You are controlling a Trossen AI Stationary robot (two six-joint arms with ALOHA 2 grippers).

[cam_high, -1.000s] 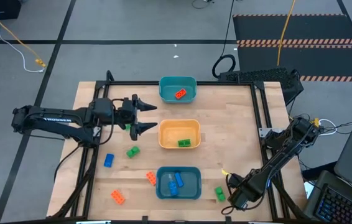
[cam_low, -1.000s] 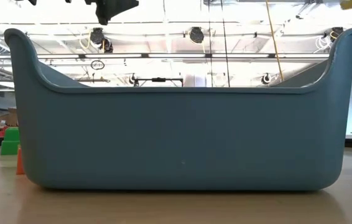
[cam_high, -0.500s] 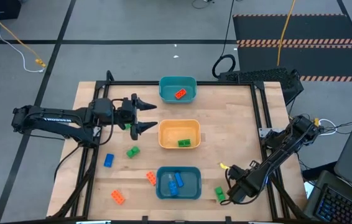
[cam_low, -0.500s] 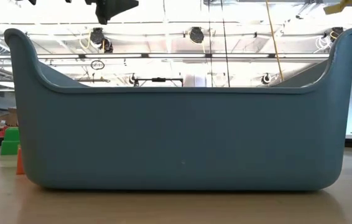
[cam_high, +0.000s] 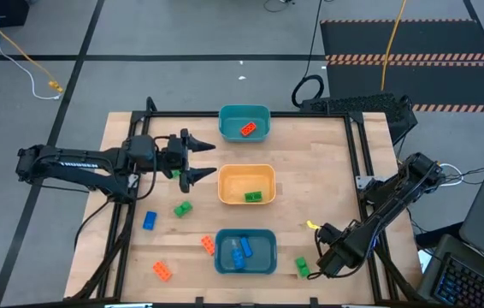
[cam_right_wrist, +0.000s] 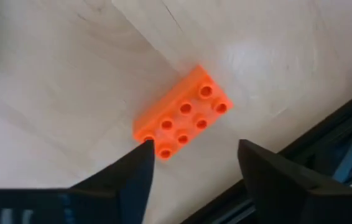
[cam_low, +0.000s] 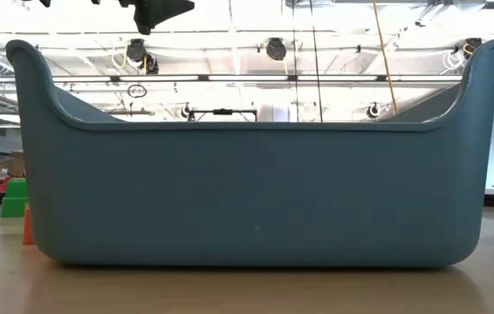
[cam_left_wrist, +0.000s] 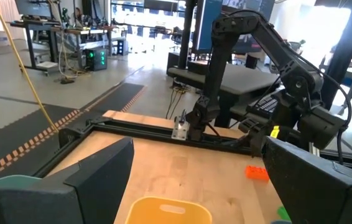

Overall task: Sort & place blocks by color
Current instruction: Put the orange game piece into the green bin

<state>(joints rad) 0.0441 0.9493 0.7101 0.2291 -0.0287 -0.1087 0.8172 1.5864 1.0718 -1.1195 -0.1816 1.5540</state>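
— Right, where's the right gripper (cam_right_wrist: 191, 163)?

— Low at the table's (cam_high: 327, 171) 5 o'clock corner, beside the near teal bin (cam_high: 245, 251). From my wrist feed the jaws stand wide, empty, with an orange block (cam_right_wrist: 182, 120) lying flat on the wood just ahead of the fingertips (cam_right_wrist: 145, 155), studs up. I cannot find that block from overhead; the arm covers it.

— And the left?

— The left gripper (cam_high: 209, 160) hangs at about 9 o'clock of the yellow bin (cam_high: 245, 185), jaws spread wide, holding nothing.

— Where do the blocks sit?

— Far teal bin (cam_high: 244, 122), at 12 o'clock: one orange block (cam_high: 248, 129). Yellow bin, centre: one green block (cam_high: 253, 197). Near teal bin, at 6 o'clock: blue blocks (cam_high: 240, 251). Loose on the wood I count a green one (cam_high: 181, 208) and a blue one (cam_high: 150, 221) at the yellow bin's 8 o'clock, an orange one (cam_high: 208, 245) just beside the near bin's 9 o'clock side, another orange (cam_high: 162, 270) toward the table's 7 o'clock corner, and a green one (cam_high: 302, 267) near the right gripper.

— Low camera?

— Mostly the near bin's wall (cam_low: 256, 192); at its 9 o'clock I see a green block (cam_low: 14, 197) and an orange sliver (cam_low: 28, 224).
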